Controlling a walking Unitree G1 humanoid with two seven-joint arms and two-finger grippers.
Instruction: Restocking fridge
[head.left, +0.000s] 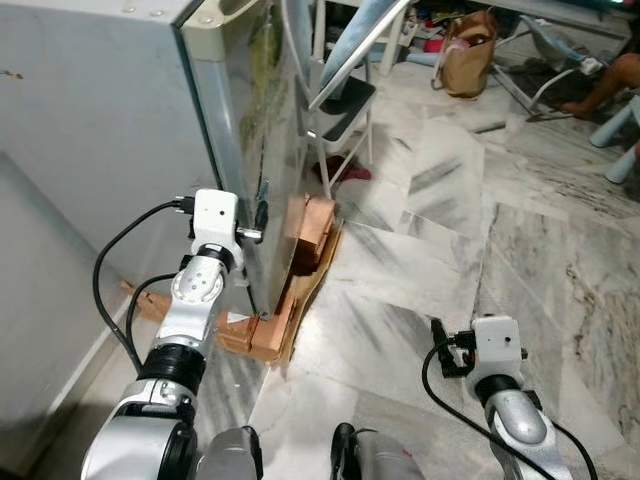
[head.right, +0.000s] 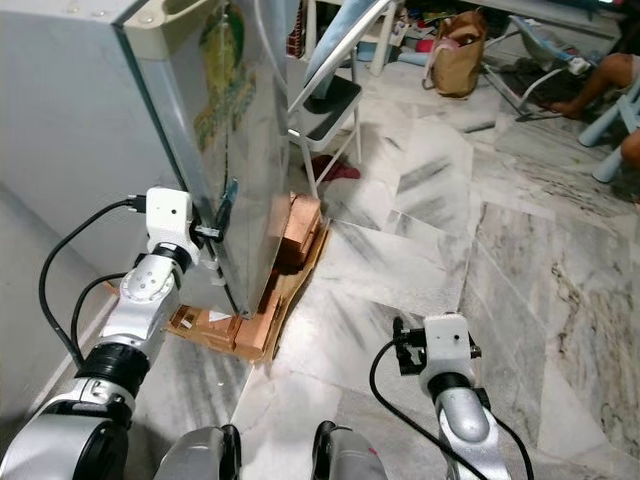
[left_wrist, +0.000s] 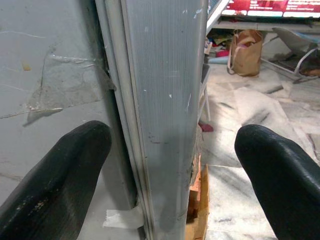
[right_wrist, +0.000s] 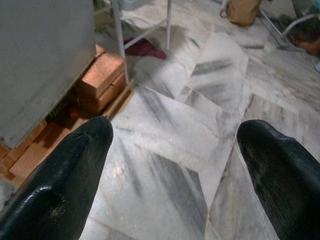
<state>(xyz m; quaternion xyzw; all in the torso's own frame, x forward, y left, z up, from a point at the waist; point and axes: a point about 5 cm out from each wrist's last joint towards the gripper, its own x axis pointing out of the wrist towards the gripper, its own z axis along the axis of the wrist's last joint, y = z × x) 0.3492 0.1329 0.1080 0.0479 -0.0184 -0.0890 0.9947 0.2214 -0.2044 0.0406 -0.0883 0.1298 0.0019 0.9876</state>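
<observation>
Left hand (left_wrist: 170, 165) spread astride the fridge (head.left: 100, 120) door edge (door sticker unreadable); right hand (right_wrist: 175, 150) spread over the floor (head.left: 450, 260).

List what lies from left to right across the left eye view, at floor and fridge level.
Left end effector at the fridge door's edge → fridge → bricks under the fridge → folding chair → marble floor → right end effector → brown bag further back → person's leg.

fridge (head.left: 120, 130) on bricks (head.left: 308, 232), chair (head.left: 340, 95) behind
</observation>
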